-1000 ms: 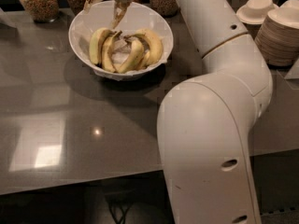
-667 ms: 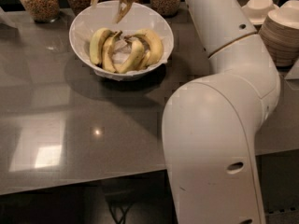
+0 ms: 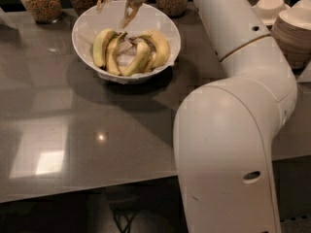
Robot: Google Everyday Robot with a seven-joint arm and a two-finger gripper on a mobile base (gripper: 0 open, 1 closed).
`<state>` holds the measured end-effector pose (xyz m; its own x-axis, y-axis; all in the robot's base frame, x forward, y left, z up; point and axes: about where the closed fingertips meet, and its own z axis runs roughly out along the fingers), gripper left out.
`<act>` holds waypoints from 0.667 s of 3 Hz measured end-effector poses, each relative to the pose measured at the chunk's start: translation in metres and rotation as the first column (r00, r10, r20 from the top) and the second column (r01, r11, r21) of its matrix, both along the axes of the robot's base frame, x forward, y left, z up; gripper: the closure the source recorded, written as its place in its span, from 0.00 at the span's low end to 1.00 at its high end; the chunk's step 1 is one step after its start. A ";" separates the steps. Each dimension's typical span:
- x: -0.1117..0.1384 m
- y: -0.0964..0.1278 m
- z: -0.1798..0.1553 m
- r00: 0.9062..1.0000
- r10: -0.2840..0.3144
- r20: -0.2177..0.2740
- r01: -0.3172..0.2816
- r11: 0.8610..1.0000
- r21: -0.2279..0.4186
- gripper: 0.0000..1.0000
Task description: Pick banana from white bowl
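Since a second ago the arm (image 3: 238,130) has swung its bulky elbow further to the right of the view, and the gripper (image 3: 118,8) has shifted a touch relative to the bowl (image 3: 77,33). It now hangs over the bowl's far rim, above the fruit and touching none of it. Its two tan fingers (image 3: 130,12) are spread apart with nothing between them, so the claw is released and empty.

The banana (image 3: 99,47) has not been picked. It lies in the left half of the bowl on crumpled paper (image 3: 127,52), leaning against the wall, and shares a dark stem (image 3: 121,35) with a slimmer banana just beside it. The stem points up toward the bowl's middle, almost under the lower fingertip. A deeper-yellow cluster (image 3: 156,46) fills the right half, curving the other way.

The spread fingers and high pose look like a line-up for a descent: the gap is wide enough to straddle one fruit, and coming from above avoids the deep wall. The joined stem is the likely snag, since lifting the plump banana may drag its partner along.

The bowl sits on a dark table (image 3: 73,144), with jars (image 3: 41,1) behind and stacked dishes (image 3: 291,33) well off to the right
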<state>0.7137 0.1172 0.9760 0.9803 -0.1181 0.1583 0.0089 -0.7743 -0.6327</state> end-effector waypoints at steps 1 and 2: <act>-0.006 0.009 -0.013 0.999 0.014 -0.036 -0.014 1.000 0.010 0.47; -0.011 0.017 -0.025 0.998 0.025 -0.065 -0.023 0.999 0.022 0.46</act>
<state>0.7026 0.1338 0.9511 0.9910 -0.0970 0.0919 -0.0143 -0.7605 -0.6491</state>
